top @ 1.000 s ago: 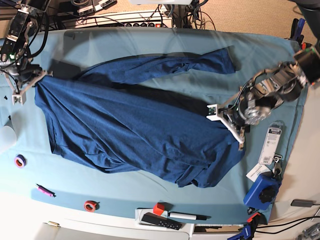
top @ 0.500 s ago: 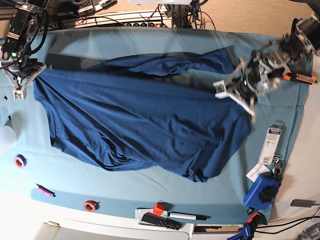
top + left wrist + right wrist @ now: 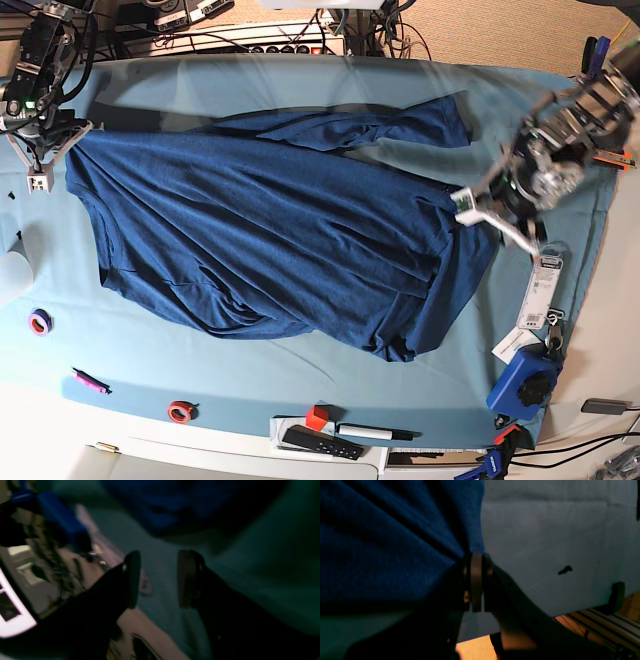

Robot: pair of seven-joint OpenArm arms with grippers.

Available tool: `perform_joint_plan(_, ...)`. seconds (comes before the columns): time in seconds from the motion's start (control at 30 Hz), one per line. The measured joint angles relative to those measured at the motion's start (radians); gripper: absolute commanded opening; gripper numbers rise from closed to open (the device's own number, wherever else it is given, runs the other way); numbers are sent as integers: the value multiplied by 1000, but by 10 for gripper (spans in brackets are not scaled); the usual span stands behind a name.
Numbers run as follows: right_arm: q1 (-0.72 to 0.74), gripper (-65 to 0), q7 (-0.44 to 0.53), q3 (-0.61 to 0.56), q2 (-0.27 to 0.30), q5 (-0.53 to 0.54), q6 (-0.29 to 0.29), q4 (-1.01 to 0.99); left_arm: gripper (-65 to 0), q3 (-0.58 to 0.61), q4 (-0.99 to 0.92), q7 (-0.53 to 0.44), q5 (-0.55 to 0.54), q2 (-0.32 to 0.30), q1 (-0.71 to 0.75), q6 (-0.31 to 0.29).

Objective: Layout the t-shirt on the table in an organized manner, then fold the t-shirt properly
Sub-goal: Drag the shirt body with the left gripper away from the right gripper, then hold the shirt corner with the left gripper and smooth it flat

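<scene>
The dark blue t-shirt (image 3: 270, 240) lies spread and wrinkled across the table (image 3: 300, 375), with one sleeve (image 3: 400, 125) pointing to the far right. My right gripper (image 3: 62, 148), at the far left of the base view, is shut on the shirt's corner. In the right wrist view its closed tips (image 3: 476, 580) pinch the edge of the t-shirt (image 3: 395, 542). My left gripper (image 3: 492, 218) hovers just past the shirt's right edge. It stands open in the left wrist view (image 3: 157, 580) with nothing between its fingers and the t-shirt (image 3: 170, 507) beyond them.
Along the front edge lie a purple tape ring (image 3: 40, 322), a pink marker (image 3: 90, 380), a red tape ring (image 3: 180, 410), a red cube (image 3: 318, 418) and a black remote (image 3: 320, 442). A tag (image 3: 545, 285) and a blue device (image 3: 525, 385) sit at the right.
My left gripper pulled the shirt's right edge outward, then opened and let it go; that edge now lies on the table. My right gripper shifted slightly back, still gripping its corner.
</scene>
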Motion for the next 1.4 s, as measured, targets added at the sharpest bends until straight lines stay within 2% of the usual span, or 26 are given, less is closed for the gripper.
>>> perform_joint_plan(0.13,0,-650,0,0,0,-1,0,0,-455,0,-1,-132,10,4,-49,-99)
perform_joint_plan(0.2,0,-650,0,0,-1,-1,0,0,-455,0,-7,-159,8,13,-60,-148)
perform_joint_plan(0.3,0,-650,0,0,0,-1,0,0,-455,0,-39,-159,13,26,-70,-198)
perform_joint_plan(0.47,0,-650,0,0,-1,-1,-1,0,-454,0,-71,-158,4,24,-67,-360)
perform_joint_plan(0.57,0,-650,0,0,-1,-1,0,0,-422,0,-81,-166,0,21,-68,-410)
perform_joint_plan(0.63,0,-650,0,0,-1,-1,-1,0,-398,0,-84,-176,1,21,-64,-410)
perform_joint_plan(0.87,0,-650,0,0,-1,-1,0,0,-398,0,-84,-202,1,23,-64,-395)
perform_joint_plan(0.97,0,-650,0,0,-1,-1,0,0,-398,0,-84,-281,43,24,-60,-394)
perform_joint_plan(1.03,0,-650,1,0,0,-1,-1,0,-398,0,-84,-305,69,24,-49,-359)
perform_joint_plan(1.13,0,-650,1,0,-1,-1,-1,0,-398,0,-84,-304,73,29,-42,-356)
perform_joint_plan(1.4,0,-650,4,0,0,-1,-1,0,-411,0,-92,-304,83,99,-24,-352)
